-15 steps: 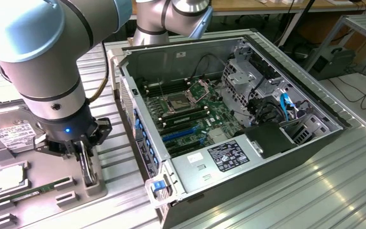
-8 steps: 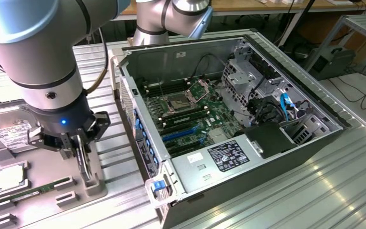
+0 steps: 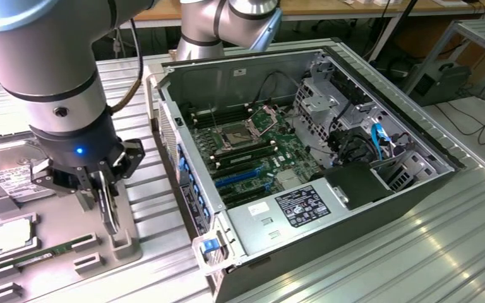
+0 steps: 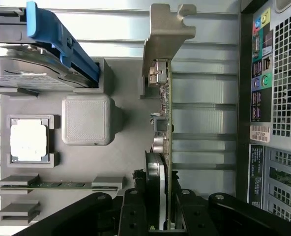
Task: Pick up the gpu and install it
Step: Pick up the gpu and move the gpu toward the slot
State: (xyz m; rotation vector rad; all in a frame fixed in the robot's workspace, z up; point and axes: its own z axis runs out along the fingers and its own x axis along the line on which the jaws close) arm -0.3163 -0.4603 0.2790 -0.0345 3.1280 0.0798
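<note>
The tool (image 4: 160, 216) is covering one end of the gpu (image 4: 164, 98), the arm (image 3: 57, 82) is hiding part of the drive (image 3: 7, 173), and the edge is cropping the case (image 4: 283, 73).

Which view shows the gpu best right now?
Wrist view: the gpu runs edge-on from its silver bracket to the gripper clamping it. Exterior view shows a thin dark card held upright above the gray tray.

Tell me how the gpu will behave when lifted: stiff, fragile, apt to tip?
Likely stiff: the gpu is a thin board with a metal bracket. Standing on edge, it could tip sideways. Its exposed parts look fragile.
</note>
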